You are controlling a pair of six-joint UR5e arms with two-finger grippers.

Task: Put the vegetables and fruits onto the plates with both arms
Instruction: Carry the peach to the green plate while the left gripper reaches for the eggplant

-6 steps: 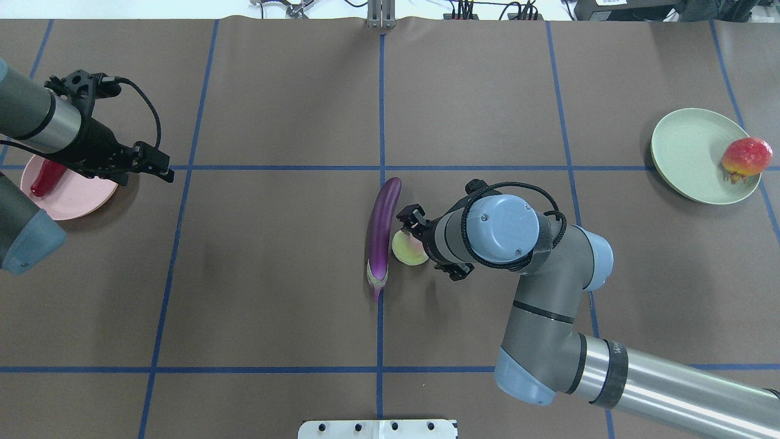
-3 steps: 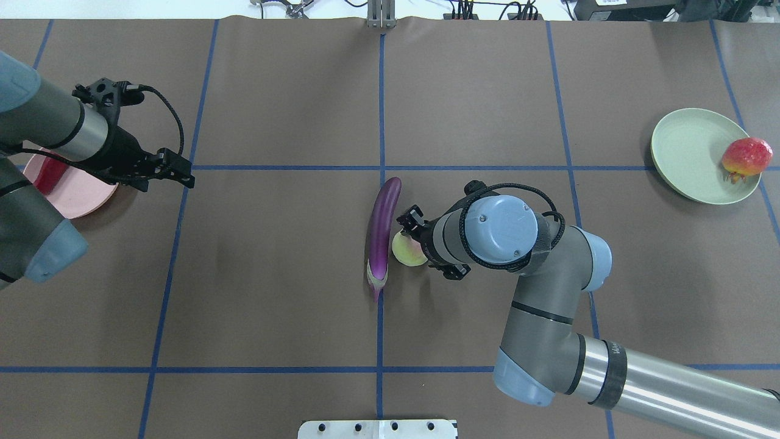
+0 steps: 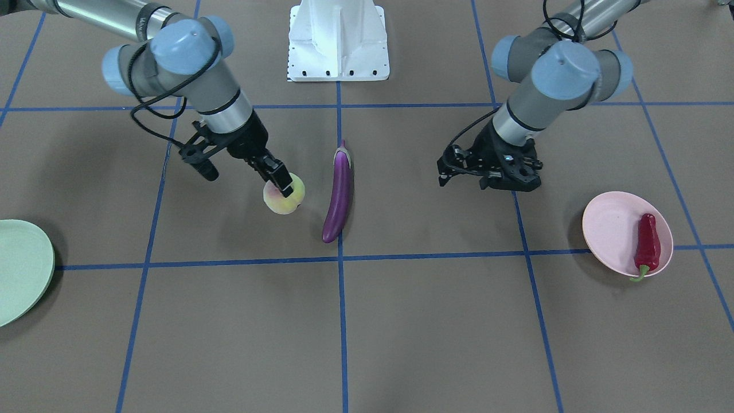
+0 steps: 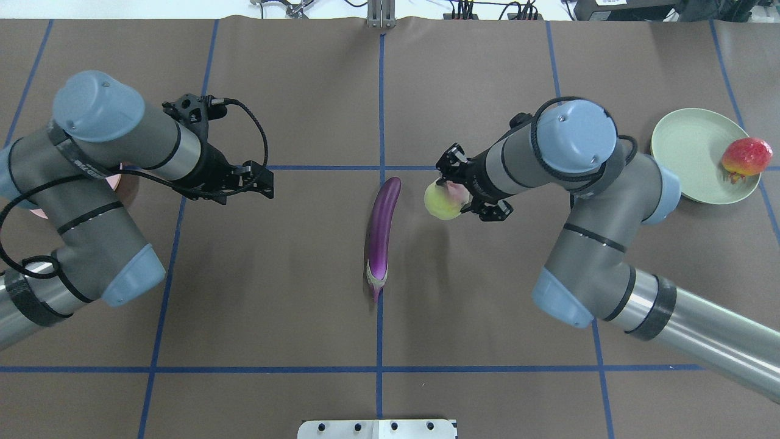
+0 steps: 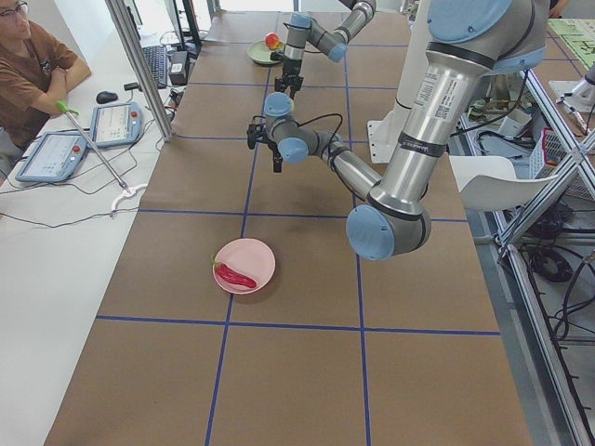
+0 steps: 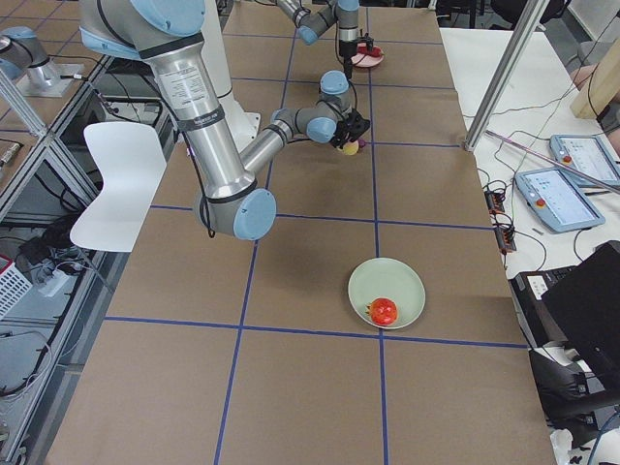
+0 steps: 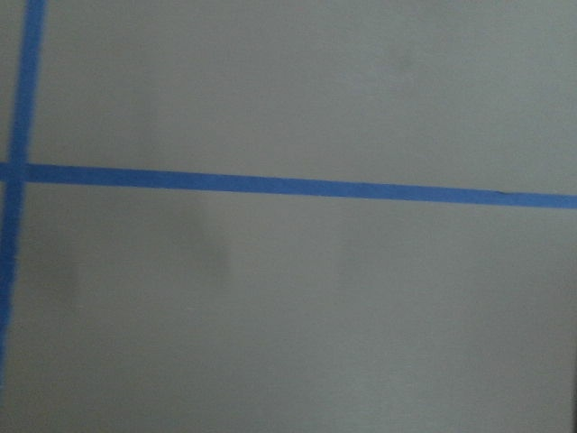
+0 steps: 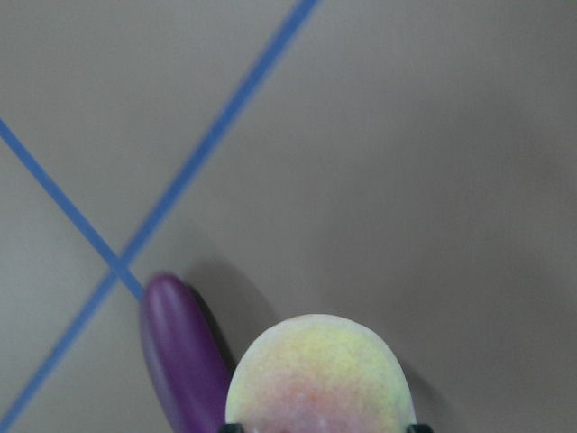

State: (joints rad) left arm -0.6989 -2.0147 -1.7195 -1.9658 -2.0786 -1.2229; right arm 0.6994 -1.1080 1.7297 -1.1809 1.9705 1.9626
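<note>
My right gripper [image 4: 456,194] is shut on the yellow-green peach [image 4: 443,201] and holds it above the table, just right of the purple eggplant [image 4: 381,235]. The right wrist view shows the peach [image 8: 320,374] between the jaws with the eggplant tip [image 8: 180,356] to its left. My left gripper [image 4: 261,182] is open and empty, hovering well left of the eggplant. The dark-red chili [image 3: 647,246] lies on the pink plate [image 3: 610,229]. The spiky orange-red ball [image 4: 746,157] sits at the right rim of the mint green plate [image 4: 688,152].
The brown table mat has a blue tape grid. The white pedestal base [image 3: 338,40] stands at the robot's edge. In the overhead view my left arm hides most of the pink plate. The left wrist view shows only mat and tape.
My right gripper has lifted the peach off the table and carried it away from the robot and to the right. My left arm has swung from the pink plate toward the centre.
</note>
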